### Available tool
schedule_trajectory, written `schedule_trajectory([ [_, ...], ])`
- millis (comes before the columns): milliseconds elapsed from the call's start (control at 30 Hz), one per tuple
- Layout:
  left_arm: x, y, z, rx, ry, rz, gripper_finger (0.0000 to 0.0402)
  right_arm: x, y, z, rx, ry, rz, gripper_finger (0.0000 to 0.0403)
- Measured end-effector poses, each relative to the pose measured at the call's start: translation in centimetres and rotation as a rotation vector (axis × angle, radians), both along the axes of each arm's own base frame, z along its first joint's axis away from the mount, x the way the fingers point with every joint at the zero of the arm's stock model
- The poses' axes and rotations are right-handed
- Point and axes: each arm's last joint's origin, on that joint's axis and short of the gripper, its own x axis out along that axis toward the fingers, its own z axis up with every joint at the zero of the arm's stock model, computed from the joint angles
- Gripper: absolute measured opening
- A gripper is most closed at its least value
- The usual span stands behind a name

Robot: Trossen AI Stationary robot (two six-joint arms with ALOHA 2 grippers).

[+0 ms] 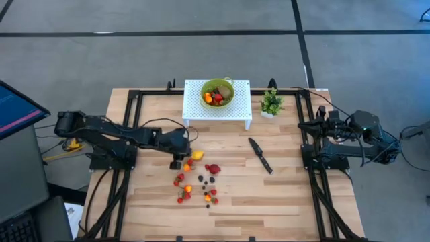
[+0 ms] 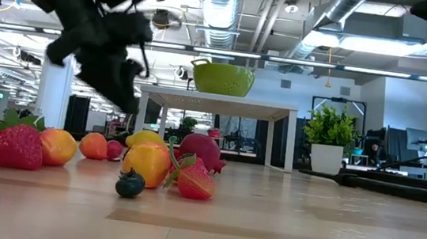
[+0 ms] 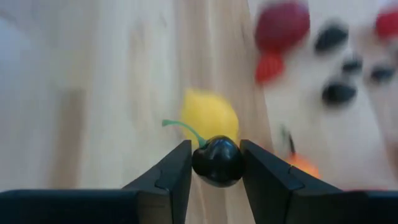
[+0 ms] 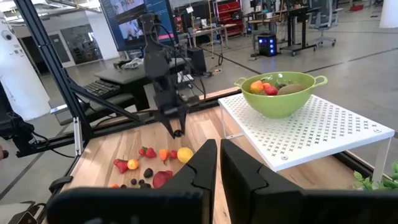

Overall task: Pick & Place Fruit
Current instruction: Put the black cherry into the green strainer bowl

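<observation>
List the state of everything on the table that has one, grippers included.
Left gripper: shut on a dark cherry, above the loose fruit.
Right gripper: shut, empty, parked at the table's right edge.
Green bowl: upright on the white stand, holding several fruits.
Loose fruit: scattered on the table.
Lemon: lying beside the left gripper.
Knife: lying flat.
Potted plant: upright beside the stand.

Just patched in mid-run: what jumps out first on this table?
The left tool is clamped on a dark cherry with a green stem, just above the yellow lemon at the far edge of the scattered fruit. Behind it, a green colander already holding fruit sits on a white perforated stand. The right tool waits shut at the table's right edge.
</observation>
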Motion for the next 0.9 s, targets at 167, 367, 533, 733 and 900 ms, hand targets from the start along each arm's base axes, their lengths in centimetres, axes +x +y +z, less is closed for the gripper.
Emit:
schedule_trajectory([
  [167, 0.4, 0.2, 3.1, 0.018, -0.261, 0.037, 0.0121, 0.0, 0.0, 0.0, 0.000, 0.000, 0.000, 0.0017],
  [367, 1.2, 0.4, 7.4, 0.023, -0.668, 0.062, 0.0122, 0.0, 0.0, 0.0, 0.000, 0.000, 0.000, 0.0017],
  [533, 1.2, 2.0, 10.3, 0.045, -0.964, 0.124, 0.0120, 0.0, 0.0, 0.0, 0.000, 0.000, 0.000, 0.0017],
  [733, 1.2, 5.2, 12.8, 0.111, -1.061, 0.240, 0.0121, 0.0, 0.0, 0.0, 0.000, 0.000, 0.000, 0.0017],
  [900, 1.5, 7.3, 13.6, 0.152, -1.069, 0.309, 0.0120, 0.0, 0.0, 0.0, 0.000, 0.000, 0.000, 0.0017],
])
